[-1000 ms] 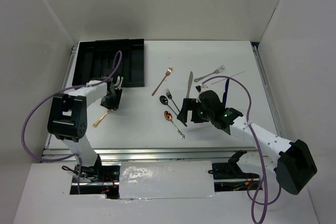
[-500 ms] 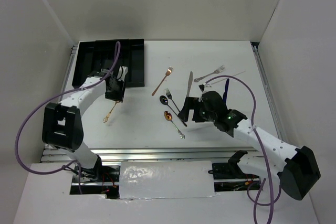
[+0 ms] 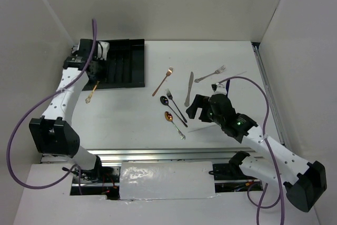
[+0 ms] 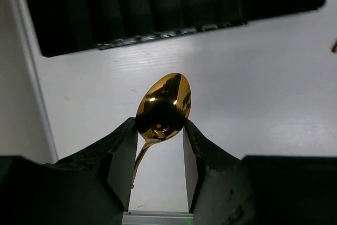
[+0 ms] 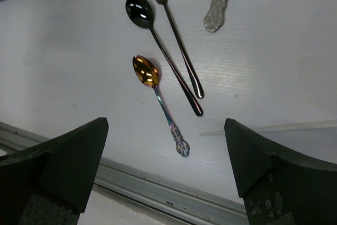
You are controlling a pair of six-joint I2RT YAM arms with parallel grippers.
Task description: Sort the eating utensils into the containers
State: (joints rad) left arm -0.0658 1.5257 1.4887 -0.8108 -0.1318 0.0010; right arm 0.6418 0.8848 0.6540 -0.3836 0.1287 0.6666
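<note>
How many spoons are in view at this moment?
3. A gold spoon is clamped in the left gripper near the tray. A black spoon and a copper-bowled spoon lie mid-table, close together. The tray's dark slots could hide more.

Left fingers (image 4: 124, 156) carried gold spoon (image 4: 164, 104) to tray (image 3: 131, 61) corner; right fingers (image 5: 68, 162) withdrew.

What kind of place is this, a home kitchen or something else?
Likely a robot test bench, not a kitchen: plain white walls box in a white table, with a cabled left arm and right arm mounted at its edge.
</note>
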